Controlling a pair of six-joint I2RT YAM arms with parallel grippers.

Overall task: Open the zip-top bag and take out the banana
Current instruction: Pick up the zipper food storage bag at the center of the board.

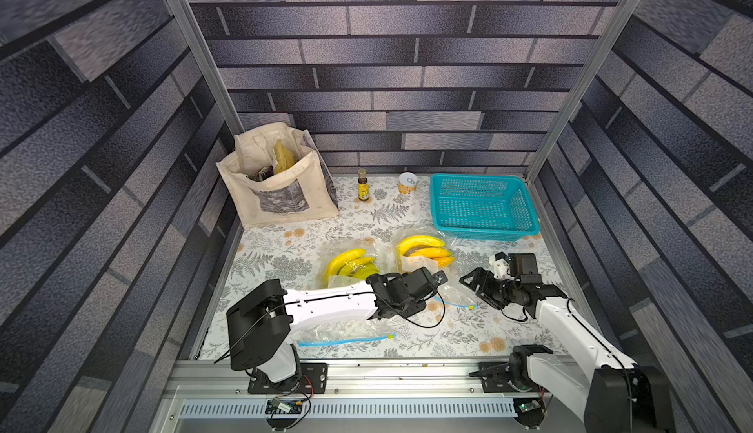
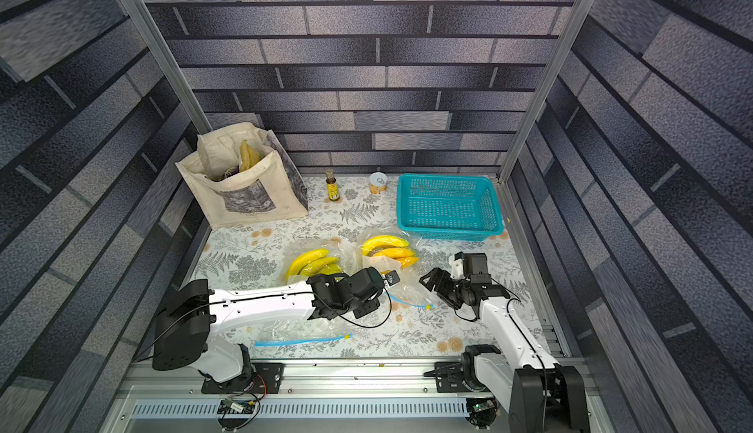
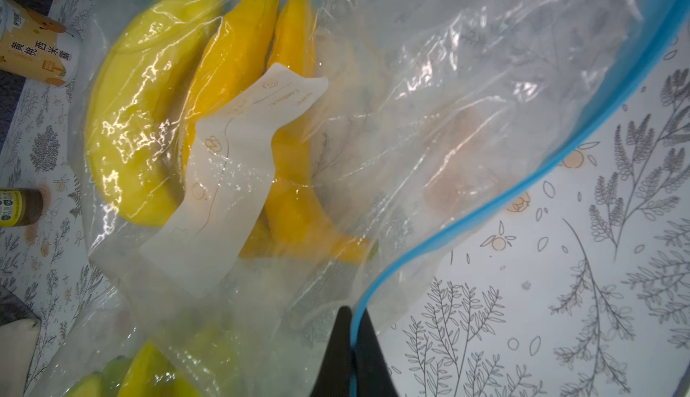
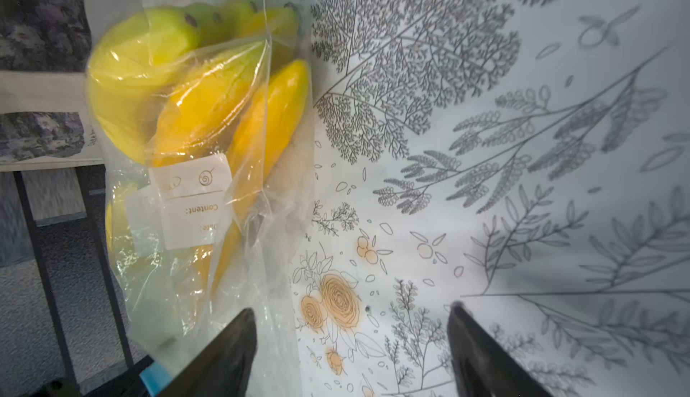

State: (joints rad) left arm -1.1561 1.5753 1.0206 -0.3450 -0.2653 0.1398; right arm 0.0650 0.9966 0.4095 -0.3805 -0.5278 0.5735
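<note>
A: How are the jaws of the left gripper (image 3: 354, 314) seen?

B: They are seen pressed together, with the blue zip strip (image 3: 410, 250) of the zip-top bag (image 3: 466, 88) pinched between them. No gap is left between the two black fingers (image 3: 336, 350).

A: And the right gripper (image 4: 351, 309)?

B: Its jaws are spread wide and nothing is held. One finger (image 4: 227, 350) is set just beside the clear plastic of the bag; whether the plastic is touched cannot be told. The other finger is held over the bare worktop (image 4: 522, 189).

A: Where is the banana bunch (image 3: 231, 66) found?

B: It is enclosed in the pinched bag, under a white label (image 3: 224, 174), at the end away from the zip strip. The bag is laid right of the middle of the worktop, just in front of the teal basket (image 1: 485, 233) at the far right corner.

A: Is anything else noted close by?

B: A second clear bag (image 1: 330, 247) with greener bananas (image 1: 346, 262) is laid just beside the first, toward the left edge, partly covered by the left arm (image 1: 330, 300). A cloth tote bag (image 1: 293, 207) is stood at the far left corner, and a small bottle (image 1: 362, 185) and a can (image 1: 407, 183) are set along the far edge.
</note>
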